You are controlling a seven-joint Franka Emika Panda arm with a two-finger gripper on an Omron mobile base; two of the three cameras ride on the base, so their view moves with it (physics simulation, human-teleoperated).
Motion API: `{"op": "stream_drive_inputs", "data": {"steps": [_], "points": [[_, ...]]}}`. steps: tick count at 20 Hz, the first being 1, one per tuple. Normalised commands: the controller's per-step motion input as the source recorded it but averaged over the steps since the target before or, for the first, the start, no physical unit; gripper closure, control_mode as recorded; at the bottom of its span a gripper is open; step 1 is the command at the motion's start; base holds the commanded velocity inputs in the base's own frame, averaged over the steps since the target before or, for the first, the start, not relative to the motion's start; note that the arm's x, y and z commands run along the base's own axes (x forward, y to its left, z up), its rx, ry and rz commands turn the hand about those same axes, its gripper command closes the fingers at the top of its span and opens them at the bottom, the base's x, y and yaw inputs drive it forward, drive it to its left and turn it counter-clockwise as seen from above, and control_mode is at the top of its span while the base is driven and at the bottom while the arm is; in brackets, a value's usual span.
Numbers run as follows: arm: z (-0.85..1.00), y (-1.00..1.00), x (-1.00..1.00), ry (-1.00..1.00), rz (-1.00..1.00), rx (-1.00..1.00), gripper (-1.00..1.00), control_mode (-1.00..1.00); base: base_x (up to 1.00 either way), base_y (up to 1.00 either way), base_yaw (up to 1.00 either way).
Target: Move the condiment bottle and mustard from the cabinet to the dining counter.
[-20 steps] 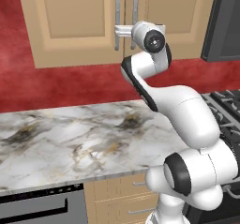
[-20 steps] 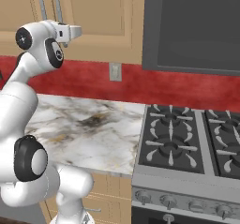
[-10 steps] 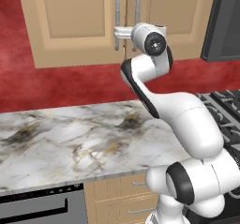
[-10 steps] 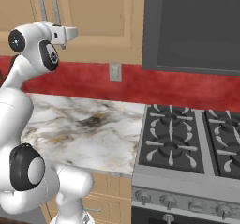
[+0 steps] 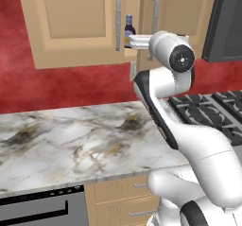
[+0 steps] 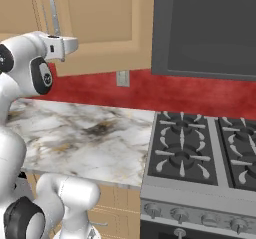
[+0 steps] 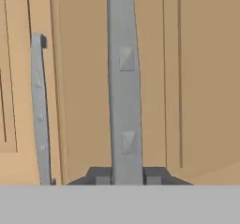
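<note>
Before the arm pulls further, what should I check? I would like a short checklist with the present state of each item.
1. End effector closed on handle: ok.
2. Handle centred between the fingertips: ok.
3. Other handle apart from the fingertips: ok.
4. Cabinet door open wide enough to reach in: not ok, only a narrow gap.
5. Dark bottle seen in the gap: ok.
6. Mustard located: cannot tell.

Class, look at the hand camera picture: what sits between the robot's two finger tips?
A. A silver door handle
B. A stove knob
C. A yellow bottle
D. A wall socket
A. In the hand view the gripper is shut on the cabinet's long silver door handle, which runs up between its tips.
</note>
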Motion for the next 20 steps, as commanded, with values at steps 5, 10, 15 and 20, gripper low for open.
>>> {"op": "stream_drive_inputs", "data": {"steps": [5,10,15,20], "points": [[-0.12,-0.25,-1.0,0.0,0.0,0.0,1.0,-1.0,0.0,0.0,0.0],[-0.17,-0.3,-1.0,0.0,0.0,0.0,1.0,-1.0,0.0,0.0,0.0],[-0.25,-0.08,-1.0,0.06,0.0,-0.02,-1.0,-1.0,0.0,0.0,0.0],[-0.06,0.08,-0.94,0.1,0.08,-0.05,-1.0,-1.0,0.0,0.0,0.0]]}}
